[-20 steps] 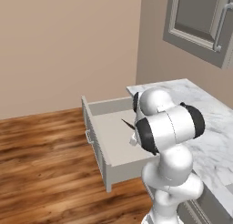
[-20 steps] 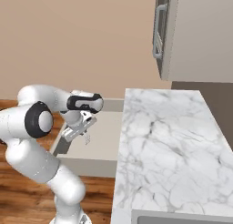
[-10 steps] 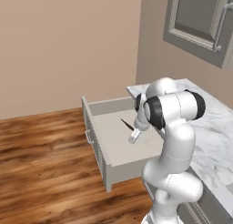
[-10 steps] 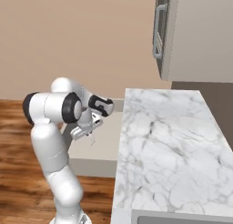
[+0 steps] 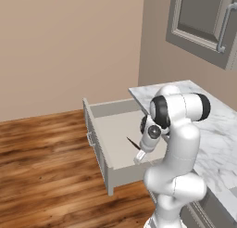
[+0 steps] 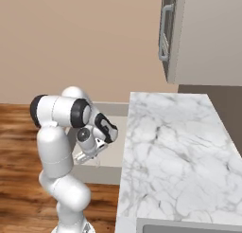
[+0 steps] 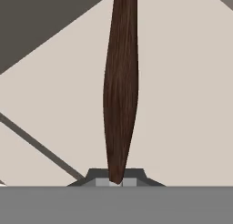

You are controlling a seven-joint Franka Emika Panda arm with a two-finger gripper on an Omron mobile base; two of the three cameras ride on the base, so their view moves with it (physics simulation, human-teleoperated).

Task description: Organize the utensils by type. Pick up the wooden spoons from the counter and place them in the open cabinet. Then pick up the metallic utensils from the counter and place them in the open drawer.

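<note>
My gripper hangs over the open drawer, shut on a slim metallic utensil with a dark brown handle. In the hand view the brown handle runs straight up from my gripper, with the drawer's pale floor behind it. From the right base view my gripper sits low over the drawer, left of the white marble counter. The counter has no utensils lying on the part I see. The wooden spoons are out of view.
A grey upper cabinet door with a bar handle hangs above the counter, and in the right base view this cabinet door is edge-on. Wooden floor spreads left of the drawer. My own upright arm stands between drawer and counter.
The arm's upper links have swung upright and closer to the counter. The gripper, still holding the dark-handled utensil, has moved slightly lower over the drawer.
</note>
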